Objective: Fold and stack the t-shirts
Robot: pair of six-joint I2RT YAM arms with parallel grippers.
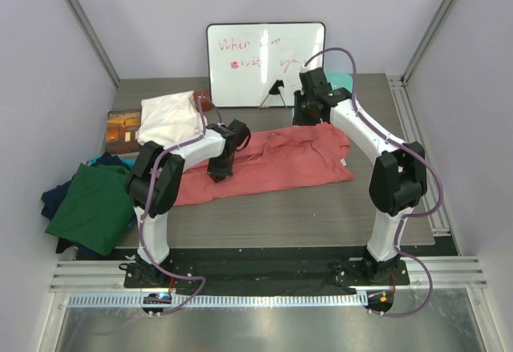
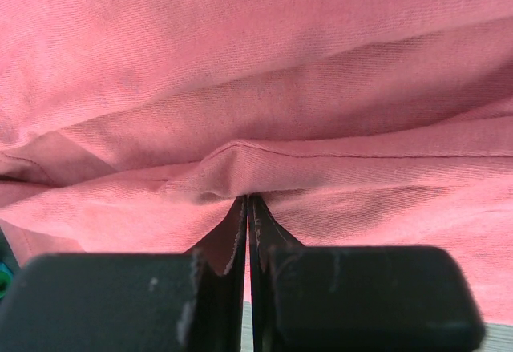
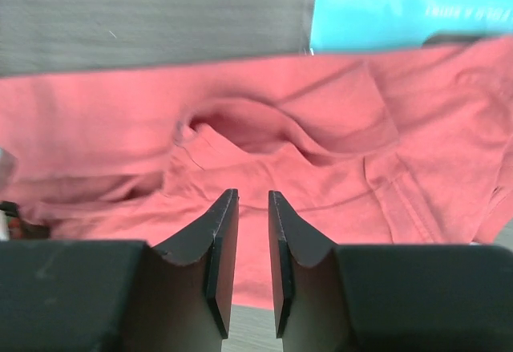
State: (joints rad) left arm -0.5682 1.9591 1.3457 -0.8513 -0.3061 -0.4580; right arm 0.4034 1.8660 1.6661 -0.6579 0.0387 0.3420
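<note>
A large salmon-pink t-shirt (image 1: 276, 163) lies spread across the middle of the table. My left gripper (image 1: 219, 172) is down on its left part. In the left wrist view its jaws (image 2: 247, 201) are shut on a raised fold of the pink cloth (image 2: 264, 71). My right gripper (image 1: 303, 116) hangs over the shirt's far edge. Its fingers (image 3: 253, 196) stand a little apart with nothing between them, and the crumpled pink t-shirt (image 3: 337, 151) lies just beyond. A dark green t-shirt (image 1: 92, 208) lies on navy ones (image 1: 54, 201) at the table's left edge.
A cream cloth (image 1: 168, 117) and a book (image 1: 122, 130) lie at the back left. A whiteboard (image 1: 265, 63) stands at the back. The pale-teal mat (image 3: 409, 7) lies behind the shirt by the right arm. Bare grey tabletop (image 1: 304, 216) runs in front of the shirt.
</note>
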